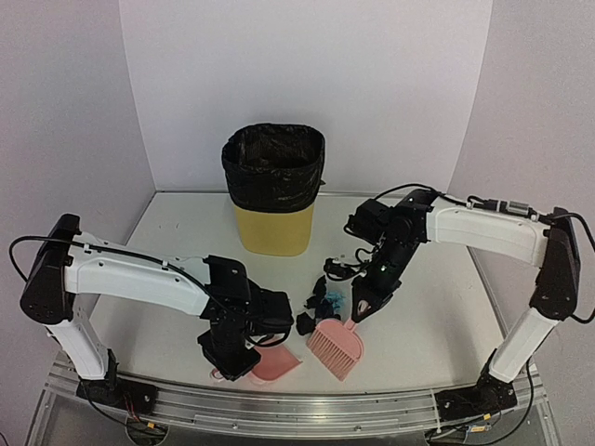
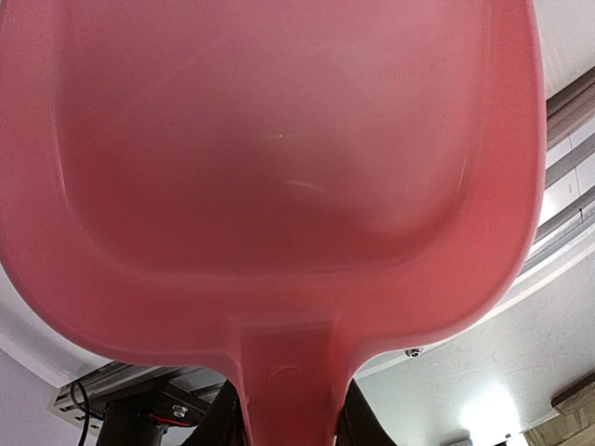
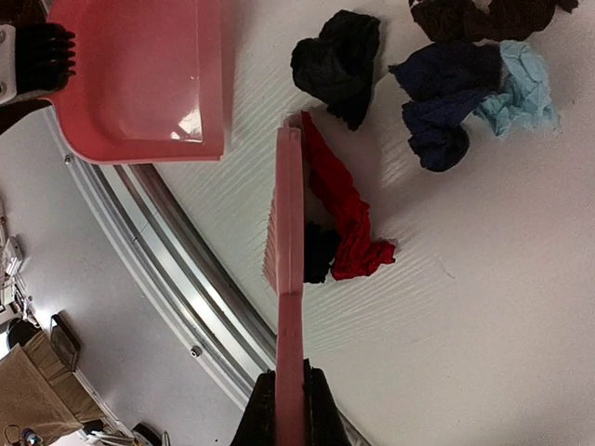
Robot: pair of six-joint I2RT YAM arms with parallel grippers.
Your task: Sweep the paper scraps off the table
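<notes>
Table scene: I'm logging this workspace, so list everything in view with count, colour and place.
paper scraps: about seven, red, navy, black, teal, clustered mid-table
dustpan: one, pink, near the front edge, left of the scraps
brush: one, pink, beside the red scrap
bin: one, yellow, black-lined, back centre
table: one, white
left gripper: black, shut on the dustpan handle
right gripper: black, shut on the brush handle

High overview, wrist close-ups, shared table (image 1: 167, 243)
</notes>
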